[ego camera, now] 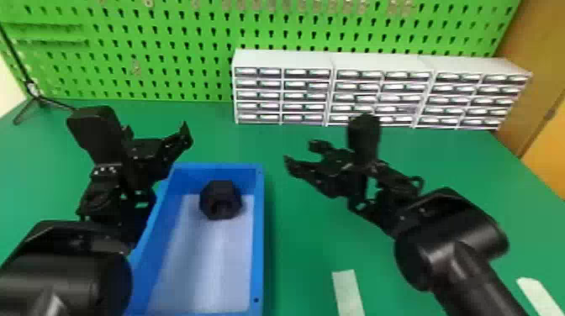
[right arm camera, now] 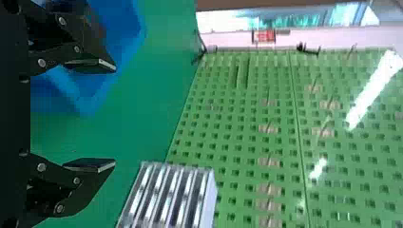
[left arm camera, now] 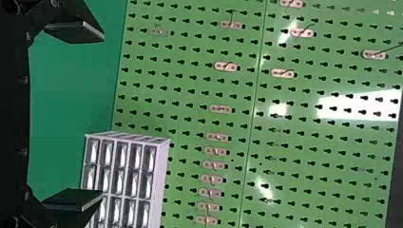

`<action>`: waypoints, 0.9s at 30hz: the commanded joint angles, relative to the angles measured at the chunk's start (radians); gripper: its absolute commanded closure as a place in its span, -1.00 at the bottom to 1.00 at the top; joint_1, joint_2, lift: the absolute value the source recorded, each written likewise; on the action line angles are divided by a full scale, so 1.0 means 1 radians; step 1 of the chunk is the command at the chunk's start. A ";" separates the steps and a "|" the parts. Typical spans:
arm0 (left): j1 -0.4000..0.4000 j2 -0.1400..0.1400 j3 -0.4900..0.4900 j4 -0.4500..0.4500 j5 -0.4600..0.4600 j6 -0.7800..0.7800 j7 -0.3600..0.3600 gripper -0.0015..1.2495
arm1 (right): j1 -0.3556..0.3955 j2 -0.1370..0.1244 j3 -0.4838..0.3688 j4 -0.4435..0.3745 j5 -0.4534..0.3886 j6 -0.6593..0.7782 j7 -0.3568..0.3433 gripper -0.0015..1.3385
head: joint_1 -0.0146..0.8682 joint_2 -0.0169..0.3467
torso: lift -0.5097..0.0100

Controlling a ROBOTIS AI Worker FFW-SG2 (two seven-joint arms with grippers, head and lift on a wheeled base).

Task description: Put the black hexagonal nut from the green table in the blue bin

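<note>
Closest up is the left arm (ego camera: 67, 264), its gripper (left arm camera: 102, 115) spread wide and empty. Then the blue bin (ego camera: 259, 235), with the black hexagonal nut (ego camera: 220, 200) sitting inside, far end. Right gripper (right arm camera: 114, 115) hangs over the green table (ego camera: 302, 243), fingers apart too. Placing looks done imo; next just back both arms off without bumping the bin.

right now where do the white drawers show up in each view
Head view: drawers at the back of the table, right of centre.
Left wrist view: drawers partly behind the left tool.
Right wrist view: drawers past the right tool, cut by the edge.
Shared landmark: green pegboard behind them.
</note>
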 commanded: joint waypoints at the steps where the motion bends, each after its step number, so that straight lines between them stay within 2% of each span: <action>1: 0.001 0.001 0.001 0.000 0.002 0.000 0.000 -0.80 | 0.051 0.019 -0.104 -0.022 0.045 0.016 0.000 -0.19 | 0.60 -0.86 | 0.59; 10: 0.003 -0.001 -0.001 0.000 0.003 0.000 0.000 -0.80 | 0.115 0.059 -0.253 -0.060 0.102 0.017 0.000 -0.21 | 0.60 -0.86 | 0.59; 27: 0.005 -0.001 0.004 0.000 0.005 0.000 0.000 -0.80 | 0.195 0.114 -0.443 -0.136 0.142 0.017 0.000 -0.22 | 0.60 -0.86 | 0.59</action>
